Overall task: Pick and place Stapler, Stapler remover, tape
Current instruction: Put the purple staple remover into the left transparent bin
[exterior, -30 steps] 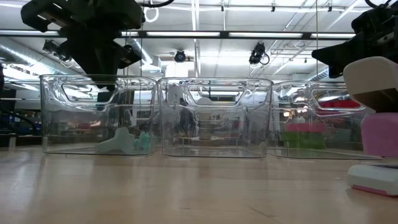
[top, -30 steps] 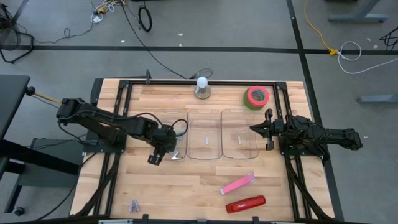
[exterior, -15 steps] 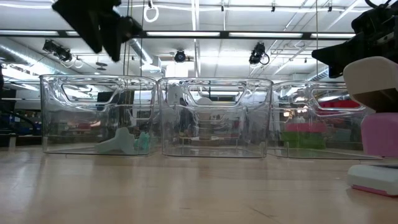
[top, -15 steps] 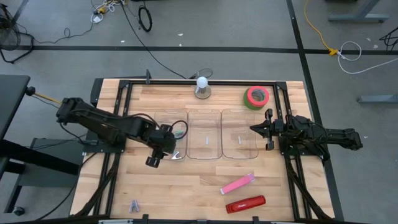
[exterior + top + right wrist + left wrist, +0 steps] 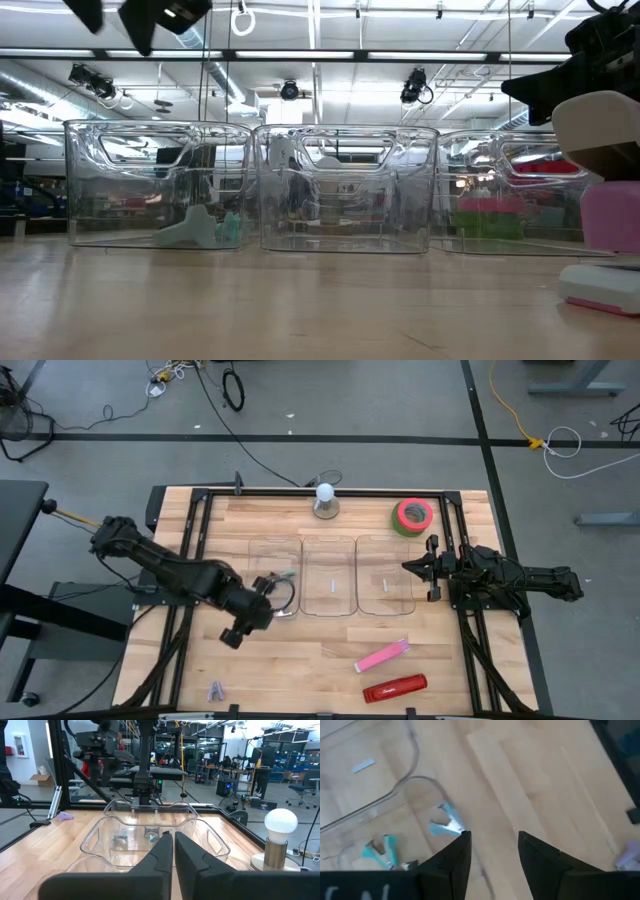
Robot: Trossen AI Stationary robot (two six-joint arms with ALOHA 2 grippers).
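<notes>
My left gripper (image 5: pixel 231 637) is open and empty, held high over the bare table just near and left of the left clear bin (image 5: pixel 274 548). Two teal staple removers (image 5: pixel 447 823) lie on that bin's floor; they also show in the low view (image 5: pixel 200 230). Another staple remover (image 5: pixel 216 690) lies on the table near the front left. A pink stapler (image 5: pixel 382 656) and a red stapler (image 5: pixel 394 688) lie on the table at the front right. The green tape roll (image 5: pixel 412 515) lies flat at the far right. My right gripper (image 5: pixel 430 568) is shut and empty beside the right bin (image 5: pixel 385 600).
Three clear bins stand side by side across the table's middle; the middle bin (image 5: pixel 330 605) and the right one hold nothing that shows. A white bulb on a round grey base (image 5: pixel 325 500) stands at the far edge. Black frame rails (image 5: pixel 190 550) run along both sides.
My left gripper has risen from the left bin's near corner, up to the top edge of the low view, and gone toward the table's near left. The teal staple removers have stayed on the bin's floor.
</notes>
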